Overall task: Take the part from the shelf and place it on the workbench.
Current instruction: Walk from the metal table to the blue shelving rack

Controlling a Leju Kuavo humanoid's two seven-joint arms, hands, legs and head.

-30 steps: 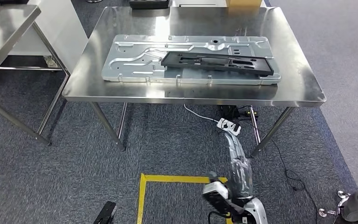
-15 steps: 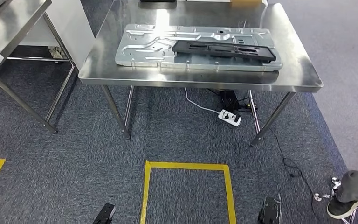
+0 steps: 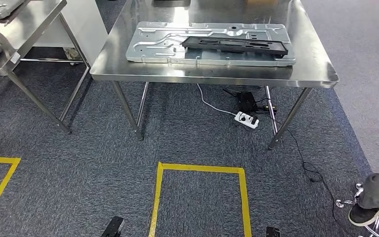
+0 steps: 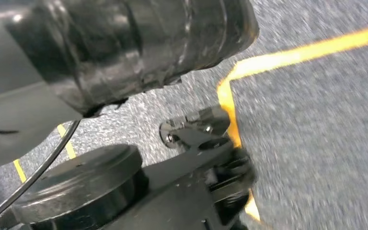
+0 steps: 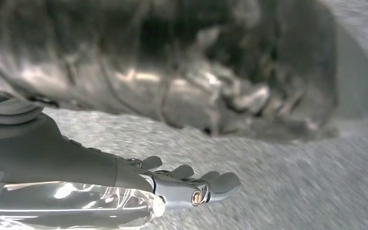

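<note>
Lying flat on the silver metal panel (image 3: 168,42), with the black part (image 3: 234,45) stretched lengthwise toward the panel's right end, both resting on the steel workbench (image 3: 212,76). Hanging low over grey carpet (image 3: 79,168) in the right wrist view, right hand (image 5: 182,184) with fingers (image 5: 223,182) extended and slightly apart, holding nothing. Cannot tell how the left hand lies; left wrist view blurred, with carpet and a strip of yellow tape (image 4: 287,55). Marked out on the floor before the workbench, a yellow tape square (image 3: 200,170). Standing to the left, a second steel table (image 3: 24,29). Sitting under the workbench, a white power strip (image 3: 246,120) with cables. Showing at lower right, a person's dark shoe (image 3: 362,215).
</note>
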